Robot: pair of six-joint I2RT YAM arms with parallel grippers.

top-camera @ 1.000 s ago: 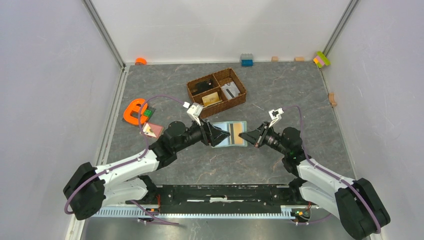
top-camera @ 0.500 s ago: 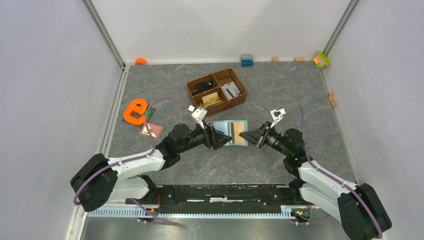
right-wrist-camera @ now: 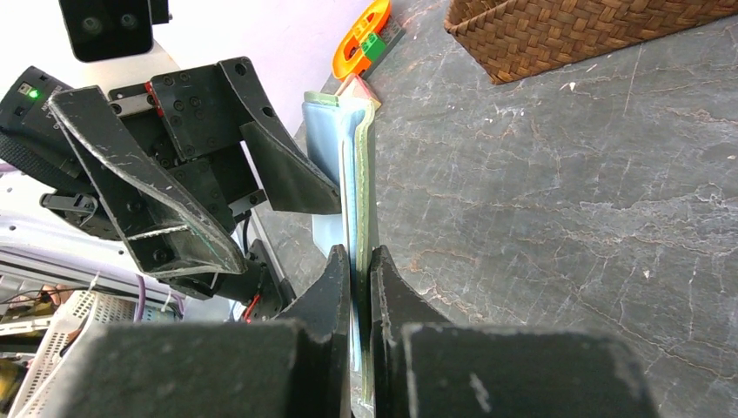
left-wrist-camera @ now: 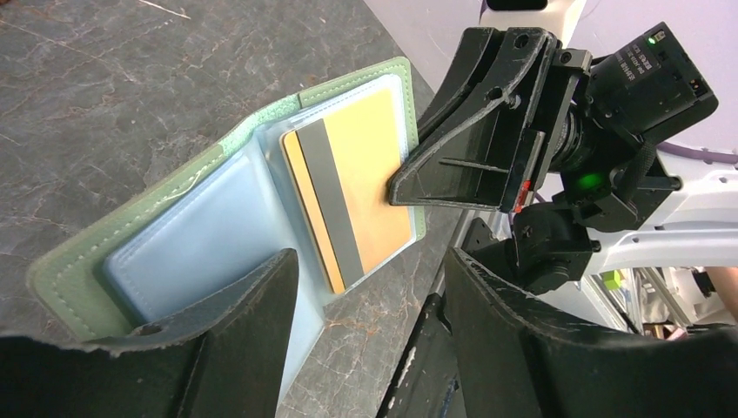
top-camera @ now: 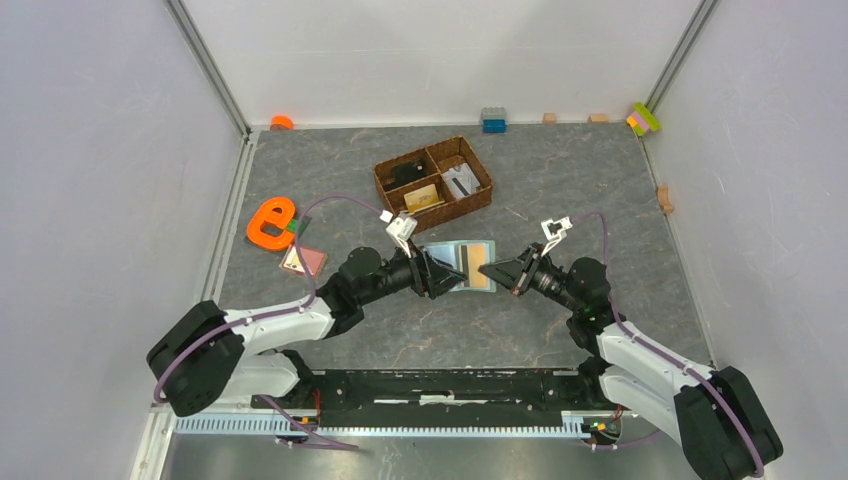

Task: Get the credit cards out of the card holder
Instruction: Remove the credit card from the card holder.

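1. The extraction looks part done. A pinkish-brown card [top-camera: 303, 261] lies on the table [top-camera: 560, 200] at the left of the top view, just beside the orange letter e [top-camera: 270, 222]. A tan-orange card [left-wrist-camera: 357, 192] sits in its slot.
2. The card holder [left-wrist-camera: 200, 252] is spread open at the centre of the top view, between the two arms. Whether its lower edge touches the table cannot be told.
3. The right gripper [right-wrist-camera: 355, 254] is clamped on the holder's right edge, with its fingers pressed together over the green cover and blue lining.
4. The left gripper [left-wrist-camera: 370, 270] has its fingers apart and holds nothing. It points at the open face, near the flap with the bare blue pocket.
5. The next move likely calls for the left fingers to close on the exposed part of the tan-orange card alone. They would then draw it along the slot while the right gripper braces the holder. Catching the pocket lining with the card would drag the whole holder.
6. The left wrist view best shows the card's face, its grey stripe and the pockets.
7. The right wrist view shows the holder edge-on, which confirms the clamp but hides the card's face.
8. Only the top view takes in the freed card, the wicker basket [top-camera: 470, 205] in the upper middle, and both arms together.
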